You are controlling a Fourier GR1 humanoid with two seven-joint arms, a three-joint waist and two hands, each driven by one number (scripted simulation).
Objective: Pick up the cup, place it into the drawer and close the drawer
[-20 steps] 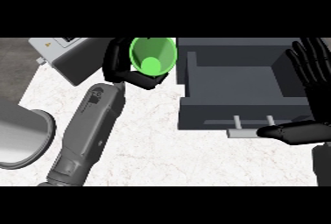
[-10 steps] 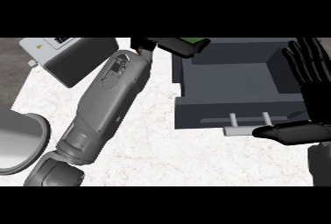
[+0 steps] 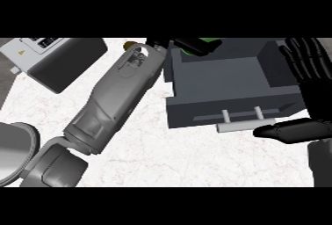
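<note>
The green cup (image 3: 207,40) shows only as a sliver at the top, over the far end of the open grey drawer (image 3: 224,83). My left hand (image 3: 194,45) is curled round it and hides most of it; the grey forearm runs up from the lower left. The drawer's front has a pale bar handle (image 3: 239,126). At the drawer's right side my right hand (image 3: 310,79) stands open with its fingers up, the thumb lying just right of the handle.
A dark grey box (image 3: 65,63) with a white labelled panel sits at the top left. A round metal object (image 3: 9,154) lies at the left edge. White marble counter (image 3: 168,154) stretches in front of the drawer.
My left arm has swung up and to the right, carrying the cup from left of the drawer to above its far end. The right hand has stayed where it was.
</note>
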